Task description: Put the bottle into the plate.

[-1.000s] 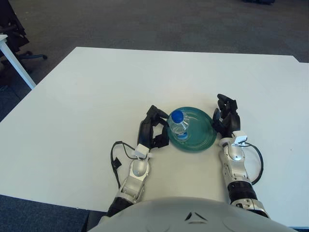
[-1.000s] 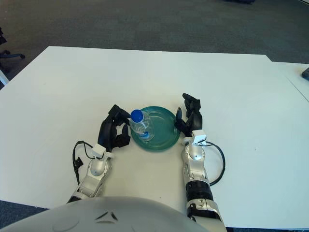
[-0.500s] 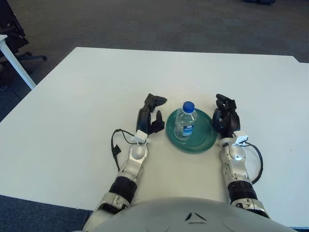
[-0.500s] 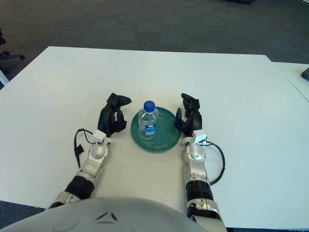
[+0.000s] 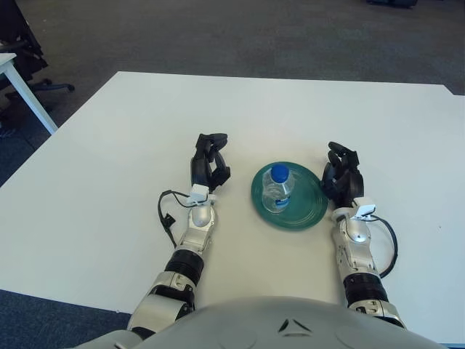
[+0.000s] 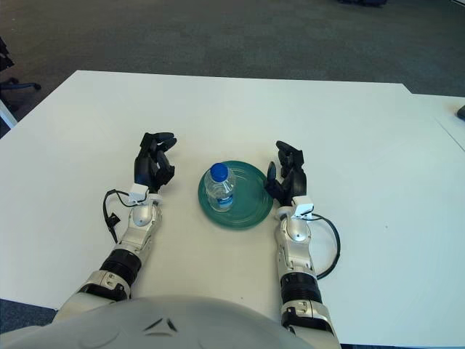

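A clear plastic bottle (image 5: 276, 189) with a blue cap stands upright on the green plate (image 5: 308, 210) in the middle of the white table. My left hand (image 5: 208, 161) is above the table left of the plate, apart from it, with its fingers relaxed and empty. My right hand (image 5: 341, 173) rests at the plate's right rim, fingers relaxed, holding nothing.
The white table (image 5: 145, 131) extends widely around the plate. A second white table's corner (image 5: 14, 69) and an office chair (image 5: 29, 65) stand at the far left on the dark carpet.
My left hand let go of the bottle and moved left, away from the plate. The bottle went from tilted in the hand to standing upright on the plate. The right hand stayed put.
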Robot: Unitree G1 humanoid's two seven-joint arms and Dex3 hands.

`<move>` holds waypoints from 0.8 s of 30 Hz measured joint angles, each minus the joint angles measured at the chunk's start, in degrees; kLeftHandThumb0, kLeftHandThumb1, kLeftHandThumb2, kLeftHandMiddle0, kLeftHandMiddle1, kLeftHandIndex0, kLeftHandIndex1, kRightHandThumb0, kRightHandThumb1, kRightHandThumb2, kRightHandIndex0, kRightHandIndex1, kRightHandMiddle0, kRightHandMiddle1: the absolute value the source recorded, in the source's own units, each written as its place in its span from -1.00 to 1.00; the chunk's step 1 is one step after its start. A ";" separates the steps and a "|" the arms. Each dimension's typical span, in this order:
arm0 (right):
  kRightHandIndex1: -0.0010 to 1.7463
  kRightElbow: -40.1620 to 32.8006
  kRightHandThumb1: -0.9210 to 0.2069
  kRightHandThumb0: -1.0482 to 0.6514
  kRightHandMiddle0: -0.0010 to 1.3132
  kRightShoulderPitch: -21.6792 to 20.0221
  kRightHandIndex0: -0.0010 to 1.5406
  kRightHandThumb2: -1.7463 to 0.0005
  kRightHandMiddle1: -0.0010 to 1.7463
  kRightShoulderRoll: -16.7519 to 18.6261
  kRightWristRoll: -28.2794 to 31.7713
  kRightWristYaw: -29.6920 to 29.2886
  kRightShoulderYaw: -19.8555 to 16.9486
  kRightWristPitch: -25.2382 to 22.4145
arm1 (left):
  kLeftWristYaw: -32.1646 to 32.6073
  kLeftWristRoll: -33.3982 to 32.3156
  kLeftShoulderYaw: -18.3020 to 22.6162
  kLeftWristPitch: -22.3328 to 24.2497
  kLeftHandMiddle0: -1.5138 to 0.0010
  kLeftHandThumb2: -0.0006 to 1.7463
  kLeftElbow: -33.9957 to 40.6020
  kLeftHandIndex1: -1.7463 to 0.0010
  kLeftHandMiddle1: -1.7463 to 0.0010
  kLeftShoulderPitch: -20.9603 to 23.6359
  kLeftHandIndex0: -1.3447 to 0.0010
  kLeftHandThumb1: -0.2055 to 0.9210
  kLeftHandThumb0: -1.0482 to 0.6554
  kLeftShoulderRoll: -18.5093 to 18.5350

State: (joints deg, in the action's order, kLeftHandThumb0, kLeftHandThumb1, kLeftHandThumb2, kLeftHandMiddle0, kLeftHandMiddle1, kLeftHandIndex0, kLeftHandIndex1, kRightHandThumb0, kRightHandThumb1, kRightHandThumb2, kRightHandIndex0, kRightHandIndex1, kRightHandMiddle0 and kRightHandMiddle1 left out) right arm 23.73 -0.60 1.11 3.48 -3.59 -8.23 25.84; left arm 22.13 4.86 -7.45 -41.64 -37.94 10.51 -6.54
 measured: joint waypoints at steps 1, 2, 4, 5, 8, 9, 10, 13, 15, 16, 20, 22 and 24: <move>-0.55 0.00 -0.95 -0.40 -1.00 0.00 -0.37 0.23 0.08 -0.03 0.00 0.00 0.00 0.00 | 0.33 0.10 -0.04 0.13 0.28 -0.04 0.02 -0.37 0.00 0.01 0.34 1.00 -0.70 0.00; -0.55 0.00 -0.95 -0.40 -1.00 0.00 -0.37 0.23 0.08 -0.08 -0.01 0.00 0.00 0.00 | 0.59 0.16 -0.06 0.20 0.29 -0.04 0.04 -0.38 -0.01 0.01 0.33 1.00 -0.70 -0.01; -0.55 0.00 -0.96 -0.40 -1.00 0.00 -0.37 0.23 0.08 -0.15 -0.01 0.00 0.00 0.00 | 1.10 0.25 -0.08 0.30 0.29 -0.04 0.06 -0.38 -0.05 0.01 0.33 1.00 -0.69 -0.01; -0.56 0.00 -0.96 -0.40 -1.00 0.00 -0.38 0.23 0.08 -0.20 -0.02 0.00 0.00 0.00 | 1.33 0.25 -0.09 0.37 0.28 -0.05 0.07 -0.39 -0.07 0.01 0.32 1.00 -0.68 -0.02; -0.57 0.00 -0.96 -0.39 -1.00 0.00 -0.41 0.23 0.09 -0.33 -0.14 -0.12 0.02 0.00 | 1.65 0.24 -0.09 0.54 0.27 -0.06 0.09 -0.39 -0.10 0.02 0.31 1.00 -0.66 -0.03; -0.57 0.00 -0.96 -0.39 -1.00 -0.01 -0.40 0.23 0.09 -0.37 -0.18 -0.17 0.03 0.00 | 1.76 0.23 -0.09 0.61 0.27 -0.06 0.08 -0.39 -0.10 0.03 0.31 1.00 -0.66 -0.03; -0.56 0.00 -0.97 -0.39 -1.00 -0.01 -0.40 0.23 0.09 -0.40 -0.19 -0.19 0.03 0.00 | 1.85 0.23 -0.09 0.64 0.26 -0.06 0.08 -0.39 -0.11 0.04 0.31 1.00 -0.65 -0.03; -0.56 -0.02 -0.98 -0.40 -1.00 0.00 -0.39 0.23 0.09 -0.48 -0.19 -0.20 0.03 0.00 | 2.21 0.23 -0.11 0.64 0.24 -0.07 0.07 -0.39 -0.13 0.05 0.30 1.00 -0.64 -0.03; -0.56 -0.02 -0.98 -0.40 -1.00 0.00 -0.38 0.23 0.09 -0.50 -0.19 -0.20 0.03 0.00 | 2.41 0.23 -0.11 0.64 0.23 -0.07 0.07 -0.39 -0.14 0.05 0.30 1.00 -0.63 -0.03; -0.55 -0.02 -0.98 -0.40 -1.00 -0.01 -0.38 0.23 0.09 -0.51 -0.19 -0.20 0.03 0.00 | 2.44 0.23 -0.12 0.64 0.22 -0.07 0.07 -0.39 -0.14 0.05 0.29 1.00 -0.63 -0.03; -0.56 -0.05 -0.98 -0.40 -1.00 0.00 -0.39 0.23 0.10 -0.52 -0.15 -0.16 0.03 0.00 | 2.37 0.10 -0.12 1.02 0.20 -0.05 0.28 -0.40 -0.15 0.00 0.28 1.00 -0.62 -0.03; -0.56 -0.10 -0.98 -0.40 -1.00 0.01 -0.39 0.23 0.09 -0.52 -0.08 -0.06 0.03 0.00 | 2.12 -0.14 -0.12 1.60 0.19 -0.03 0.54 -0.40 -0.15 -0.13 0.28 1.00 -0.62 -0.03; -0.56 -0.16 -0.98 -0.40 -1.00 0.03 -0.39 0.23 0.08 -0.52 0.03 0.11 0.02 0.00 | 1.86 -0.27 -0.14 2.18 0.19 -0.01 0.84 -0.39 -0.15 -0.25 0.28 1.00 -0.61 -0.03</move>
State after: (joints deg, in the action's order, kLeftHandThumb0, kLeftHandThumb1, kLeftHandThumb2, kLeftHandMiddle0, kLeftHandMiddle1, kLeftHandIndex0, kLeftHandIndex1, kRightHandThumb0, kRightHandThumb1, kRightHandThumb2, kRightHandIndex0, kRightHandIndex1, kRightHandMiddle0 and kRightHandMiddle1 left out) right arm 23.57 -0.57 0.59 3.51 -3.48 -8.21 25.84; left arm 23.99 4.59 -7.59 -39.46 -37.10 10.27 -6.56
